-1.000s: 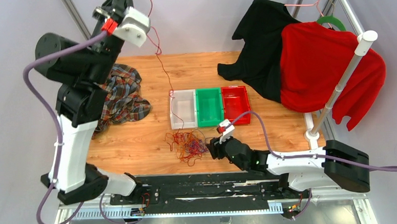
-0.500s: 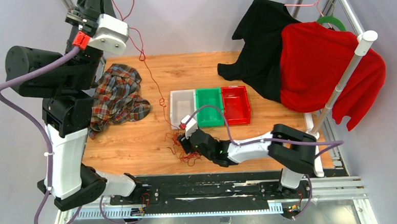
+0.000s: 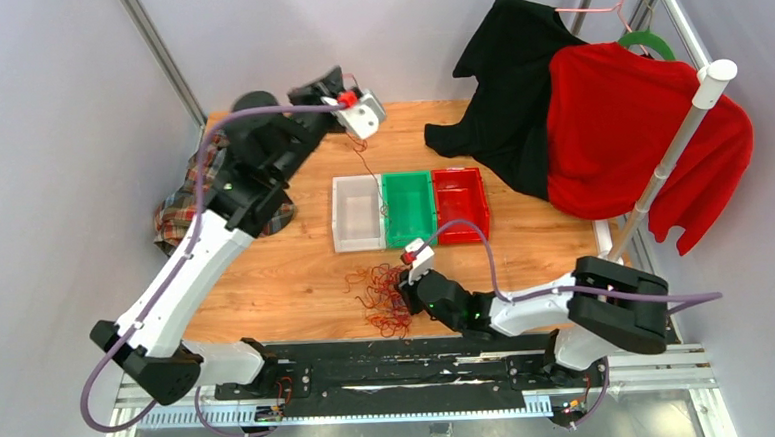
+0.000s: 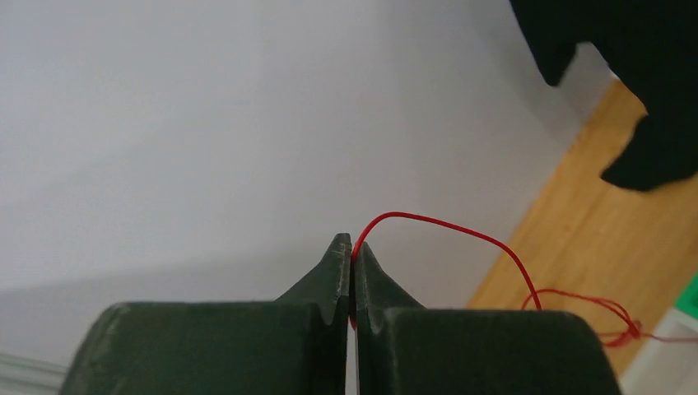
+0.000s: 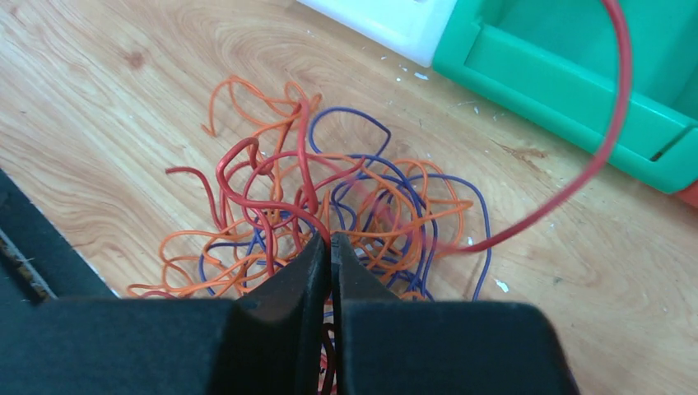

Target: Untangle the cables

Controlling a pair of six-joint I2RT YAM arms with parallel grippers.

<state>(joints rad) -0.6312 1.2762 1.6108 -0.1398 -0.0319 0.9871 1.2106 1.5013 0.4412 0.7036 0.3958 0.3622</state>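
We pinch one thin red cable [image 4: 449, 223] tight in our left gripper [image 4: 351, 247] at the top middle of the overhead view, while our right gripper [image 5: 329, 243] clamps the messy pile of red, orange and purple cables [image 5: 329, 197] lower down, so the red one can pull free.

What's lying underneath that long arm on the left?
A crumpled plaid cloth on the wooden table. The left arm crosses over its middle, so only the cloth's edges show on either side.
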